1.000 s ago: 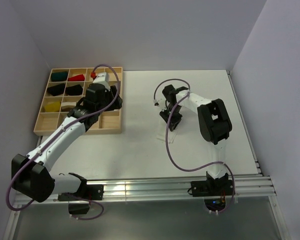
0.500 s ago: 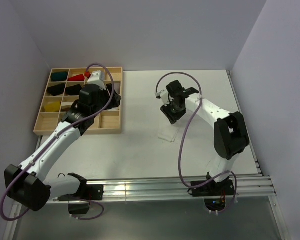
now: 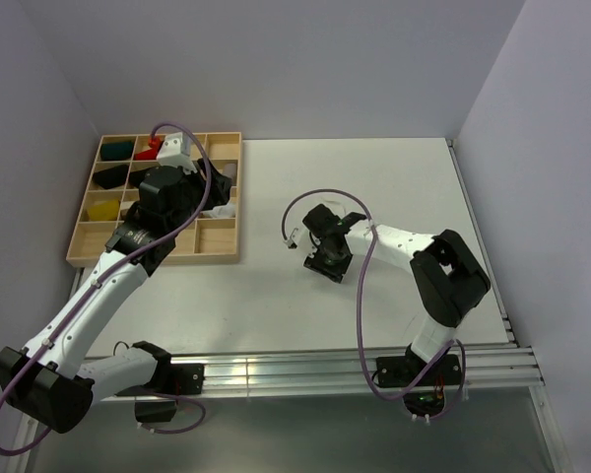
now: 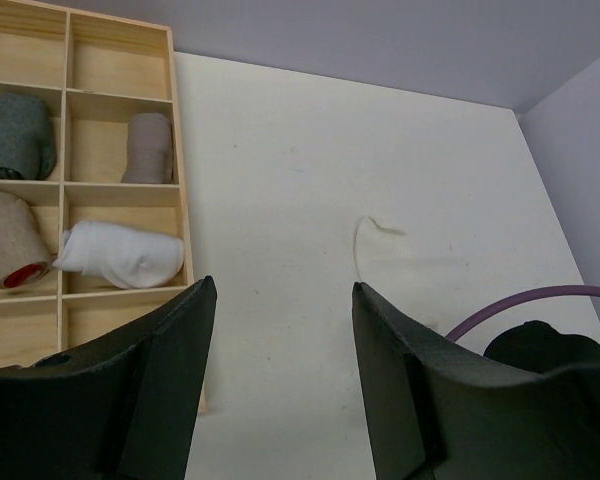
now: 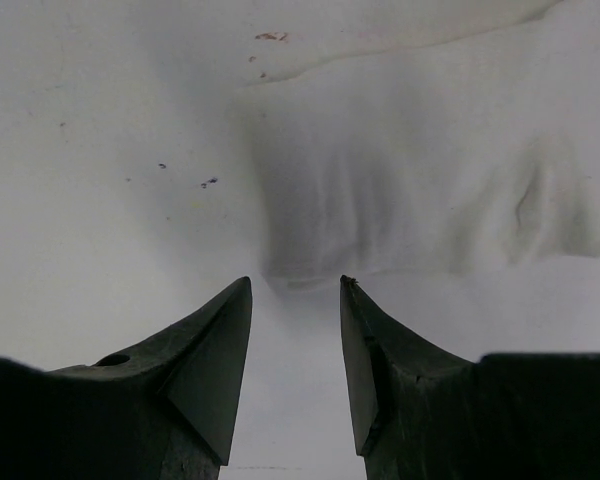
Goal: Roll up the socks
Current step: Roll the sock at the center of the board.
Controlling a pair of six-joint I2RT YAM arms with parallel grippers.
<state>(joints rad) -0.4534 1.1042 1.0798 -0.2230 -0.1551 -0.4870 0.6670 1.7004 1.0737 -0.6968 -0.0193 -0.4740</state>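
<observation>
A plain white sock (image 5: 420, 190) lies flat on the white table. Its near edge is just ahead of my right gripper (image 5: 295, 282), which is open and empty, with the fingertips low over the table. In the left wrist view the sock shows only as a faint outline (image 4: 395, 255). In the top view my right gripper (image 3: 325, 260) covers it near the table's middle. My left gripper (image 4: 283, 284) is open and empty, and in the top view it hangs over the wooden tray's right side (image 3: 220, 194). No grey striped sock shows.
The wooden compartment tray (image 3: 154, 258) stands at the far left. It holds rolled bundles: white (image 4: 120, 255), grey-green (image 4: 20, 135), beige (image 4: 148, 148), and red, yellow and black ones. A purple cable (image 4: 540, 300) loops by the right arm.
My left arm has risen over the tray. My right gripper has swung toward the near side and stayed low at the white sock's edge.
</observation>
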